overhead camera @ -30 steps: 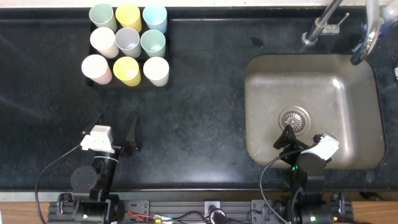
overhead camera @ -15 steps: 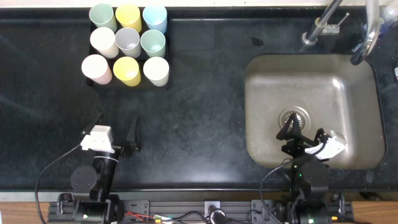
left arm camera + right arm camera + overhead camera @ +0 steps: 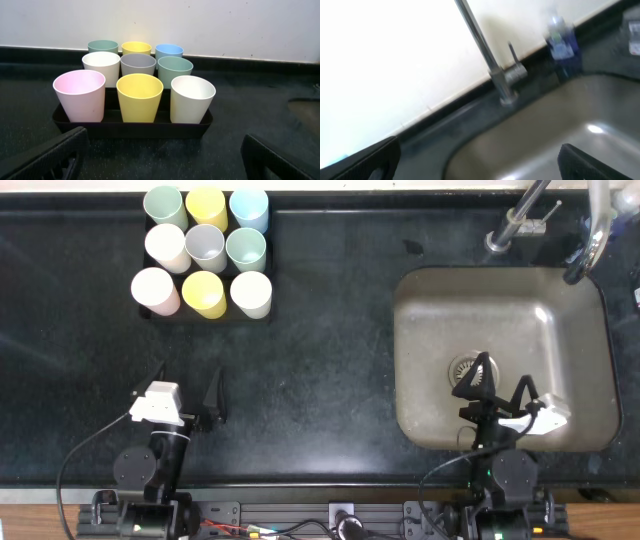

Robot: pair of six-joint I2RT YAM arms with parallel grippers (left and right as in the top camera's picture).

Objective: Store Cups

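Gaping wide, empty: left hand (image 3: 190,376), right hand (image 3: 503,377).

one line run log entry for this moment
left gripper open above counter, facing tray | right gripper open over sink | nine cups upright in tray | nothing held

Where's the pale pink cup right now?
In the top view, the pale pink plastic cup stands on the dark counter's left side, at the left end of the black tray's lowest row, beside a yellow cup.
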